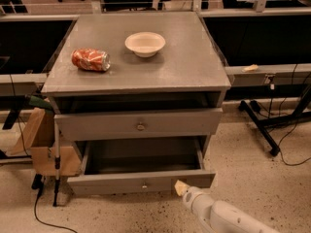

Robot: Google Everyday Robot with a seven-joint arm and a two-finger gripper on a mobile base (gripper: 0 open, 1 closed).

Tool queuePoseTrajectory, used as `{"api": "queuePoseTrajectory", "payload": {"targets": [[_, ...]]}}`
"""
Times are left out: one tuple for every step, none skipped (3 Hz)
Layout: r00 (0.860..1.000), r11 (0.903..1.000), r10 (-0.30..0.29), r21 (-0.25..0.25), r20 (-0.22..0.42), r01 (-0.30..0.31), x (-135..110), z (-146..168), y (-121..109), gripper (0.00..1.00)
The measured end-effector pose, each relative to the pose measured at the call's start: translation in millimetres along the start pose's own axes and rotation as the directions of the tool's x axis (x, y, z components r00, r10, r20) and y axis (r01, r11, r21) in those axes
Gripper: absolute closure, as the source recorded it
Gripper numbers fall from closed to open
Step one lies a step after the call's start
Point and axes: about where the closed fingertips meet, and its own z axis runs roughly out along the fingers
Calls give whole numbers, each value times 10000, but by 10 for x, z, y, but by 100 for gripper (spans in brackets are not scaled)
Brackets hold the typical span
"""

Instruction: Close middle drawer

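Observation:
The middle drawer (pixel 121 182) is pulled far out of the grey cabinet, low near the floor. It is a deep grey box with a low front panel and a small round metal knob (pixel 144 185) at its centre. My gripper (pixel 180 187) is at the bottom of the view, on a white arm (pixel 221 215) coming in from the lower right. Its pale tip is up against the right part of the drawer's front panel, right of the knob. The inside of the drawer looks empty.
Above it, a taller drawer front with a brass knob (pixel 140 126) stands slightly out. On the cabinet top (pixel 194 67) lie a crushed red can (pixel 91 59) and a white bowl (pixel 145 43). A cardboard box (pixel 46 144) and a cable are at the left, a black stand leg (pixel 262 125) at the right.

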Motion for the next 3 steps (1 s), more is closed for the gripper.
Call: {"api": "queuePoseTrajectory", "payload": {"targets": [[10000,10000,0,-1,1,0,0,0,0,100],[9998,9998,63,-215,185,-59,-64,64,-4,100],[9998,9997,63,-218,188,-58,-47,43,-7,100]]}}
